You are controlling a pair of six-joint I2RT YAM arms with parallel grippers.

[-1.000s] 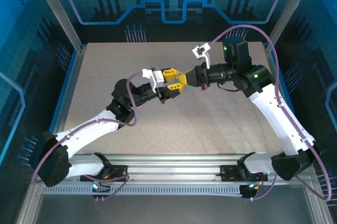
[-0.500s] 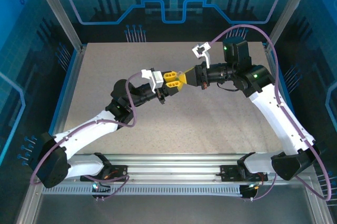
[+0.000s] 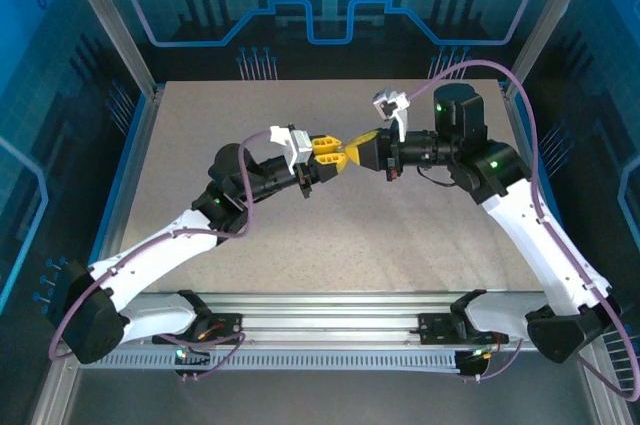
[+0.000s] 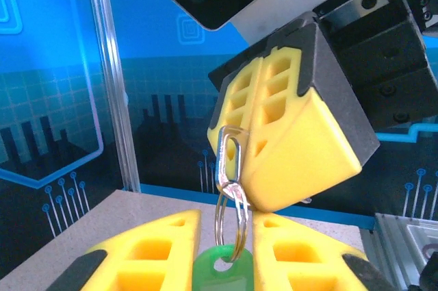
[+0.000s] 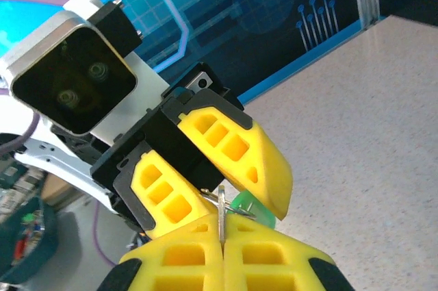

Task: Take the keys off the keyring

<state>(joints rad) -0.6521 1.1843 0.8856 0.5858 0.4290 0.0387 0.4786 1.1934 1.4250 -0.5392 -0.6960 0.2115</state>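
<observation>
- Left claw (image 4: 227, 231) pinches a green tag (image 4: 222, 272) above the worktop (image 4: 102, 226).
- Keyring (image 4: 231, 221) rises from the tag.
- Right claw (image 4: 236, 133), closed, grips a silver clip (image 4: 228, 161) on the ring.

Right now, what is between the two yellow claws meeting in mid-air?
In the left wrist view, a silver split keyring spans the gap, linking the green plastic tag in the left gripper to a silver metal loop pinched by the right gripper.

The silver keyring (image 4: 241, 226) hangs upright in the air, a silver clip (image 4: 223, 161) above, a green tag (image 4: 222, 272) below.
</observation>
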